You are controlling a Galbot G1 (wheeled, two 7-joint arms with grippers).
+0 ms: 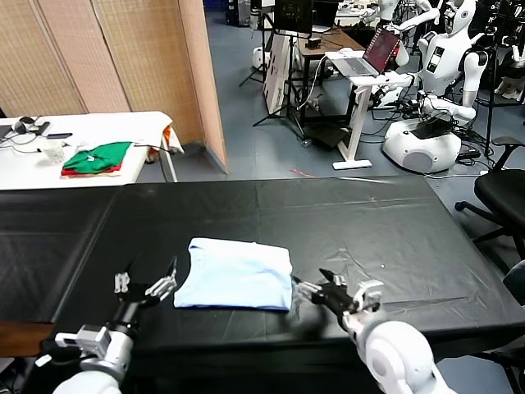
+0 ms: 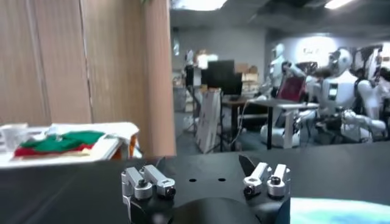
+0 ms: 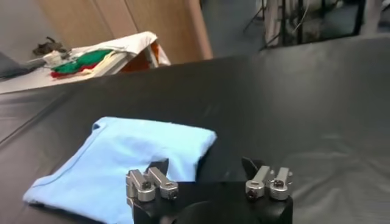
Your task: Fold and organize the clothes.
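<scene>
Lying folded on the black worktop, the shirt is flanked by the open, empty left gripper and right gripper, and could be snagged and unfolded if brushed.

Black-covered table, white side table bearing green-and-red folded garments, open laptop, black office chair
</scene>
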